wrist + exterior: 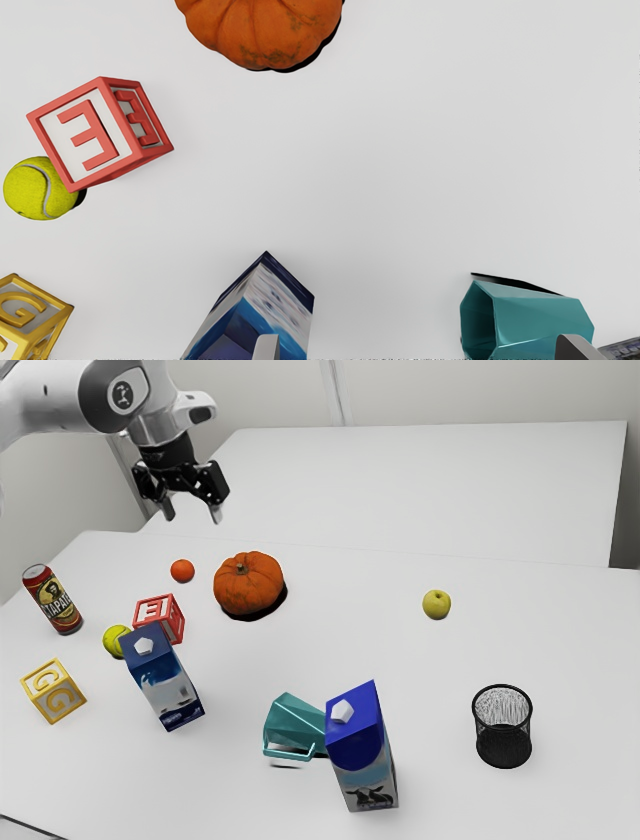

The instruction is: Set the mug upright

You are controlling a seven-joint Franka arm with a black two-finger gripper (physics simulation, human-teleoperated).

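The teal mug [294,724] lies on its side on the white table, its handle toward the exterior view's bottom and one end partly hidden behind a blue-topped milk carton. High above the table at the exterior view's upper left, the gripper [192,517] is far from the mug, its fingers spread with nothing between them. In the wrist view the mug [537,320] shows its dark open mouth, and the gripper [421,347] has its two fingertips wide apart.
The nearer carton [362,755] stands close against the mug; another carton [163,680] stands farther left. A black mesh cup [503,727], yellow apple [436,604], pumpkin [249,584], orange [182,571], red block [160,618], tennis ball [116,641], yellow block [54,691] and can [53,600] are spread around.
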